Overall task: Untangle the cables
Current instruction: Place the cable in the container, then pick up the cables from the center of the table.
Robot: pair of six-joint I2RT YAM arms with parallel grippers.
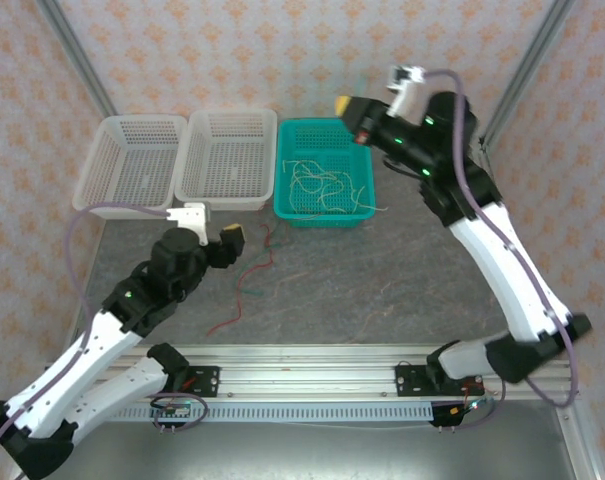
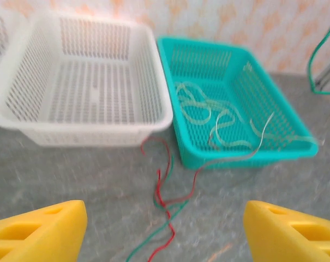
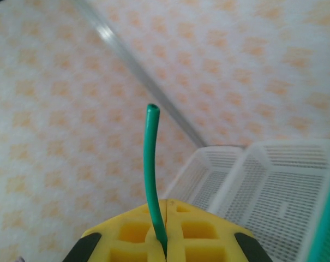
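Left gripper point(image 1: 232, 238): hovers well above the table point(image 1: 412, 285), at 6 o'clock of the middle white basket point(image 1: 222, 202). In the wrist view its fingers point(image 2: 39, 229) stand wide apart with nothing between them.

Right gripper point(image 1: 348, 107): raised above the teal basket point(image 1: 317, 217), toward its 1 o'clock corner. The yellow pads are pressed together on a green cable point(image 3: 151, 164), whose free end rises toward 12 o'clock.

Cables: the cream-white cables point(image 1: 327, 185) lie tangled inside the teal basket. A red cable point(image 2: 162, 188) and a second green cable point(image 2: 154, 243) lie loose and crossed on the table, at 7 o'clock of the teal basket and just ahead of the left gripper.

The outer white basket point(image 1: 92, 172) touches the middle one at 9 o'clock.
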